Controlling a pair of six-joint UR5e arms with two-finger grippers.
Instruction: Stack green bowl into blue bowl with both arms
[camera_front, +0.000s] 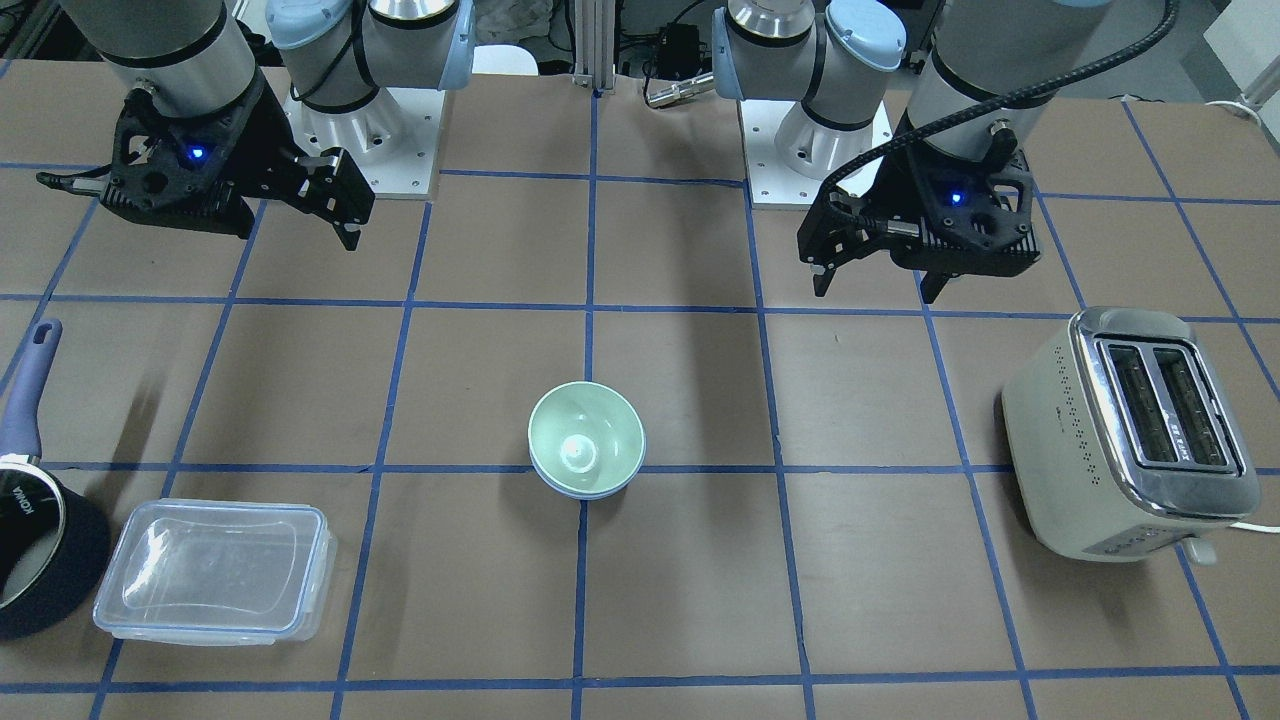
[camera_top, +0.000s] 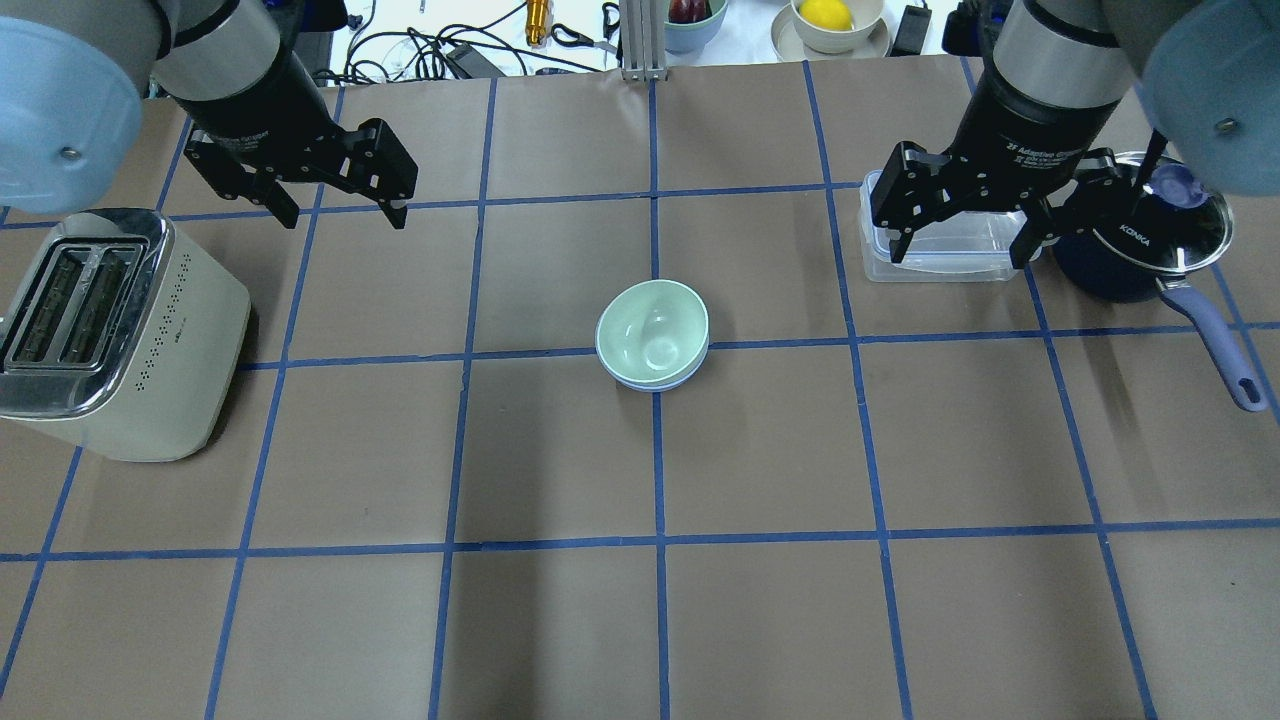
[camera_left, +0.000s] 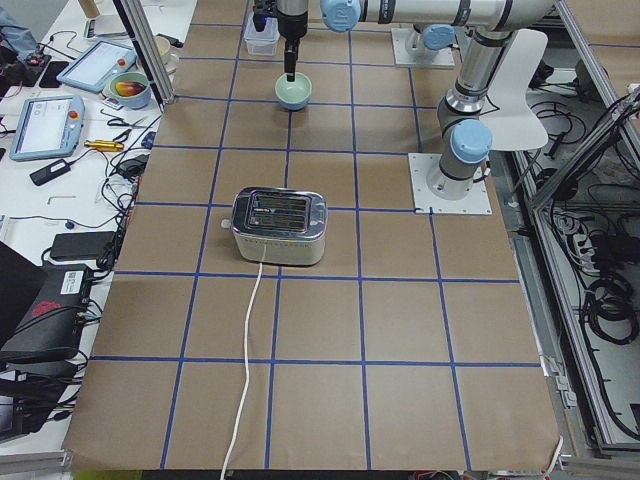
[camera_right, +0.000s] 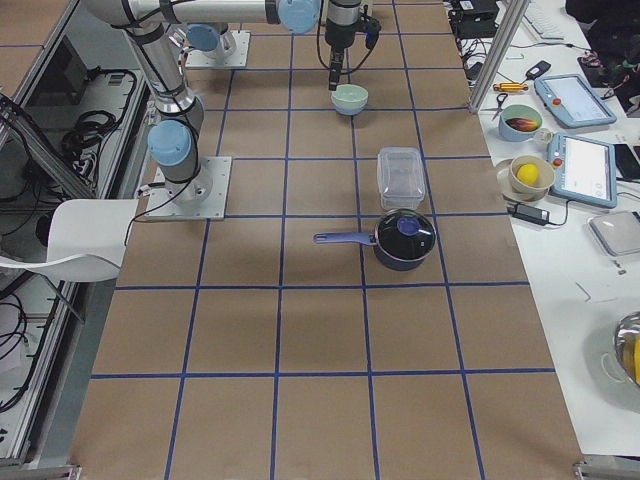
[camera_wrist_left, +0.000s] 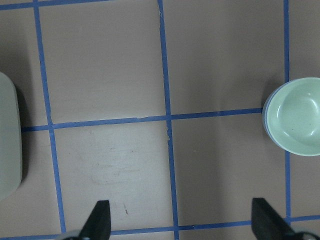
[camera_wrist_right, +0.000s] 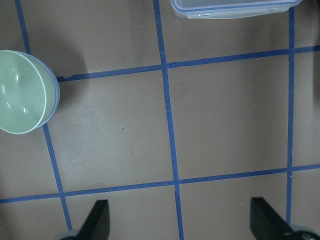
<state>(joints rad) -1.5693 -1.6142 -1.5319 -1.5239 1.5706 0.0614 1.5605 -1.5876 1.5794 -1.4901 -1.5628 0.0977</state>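
The green bowl (camera_top: 652, 328) sits nested inside the blue bowl (camera_top: 682, 378) at the table's centre; only a thin rim of the blue bowl shows beneath it. The stack also shows in the front view, green bowl (camera_front: 586, 445) over blue bowl (camera_front: 592, 493). My left gripper (camera_top: 342, 210) is open and empty, raised, far to the left of the bowls. My right gripper (camera_top: 960, 255) is open and empty, raised over bare table on my side of the clear container. The left wrist view shows the green bowl (camera_wrist_left: 297, 115) at its right edge, the right wrist view shows the green bowl (camera_wrist_right: 20, 92) at its left edge.
A cream toaster (camera_top: 110, 330) stands at the left, below my left gripper. A clear rectangular container (camera_front: 215, 570) and a dark navy saucepan (camera_top: 1140, 250) with a long handle stand at the right. Cables and dishes lie beyond the table's far edge.
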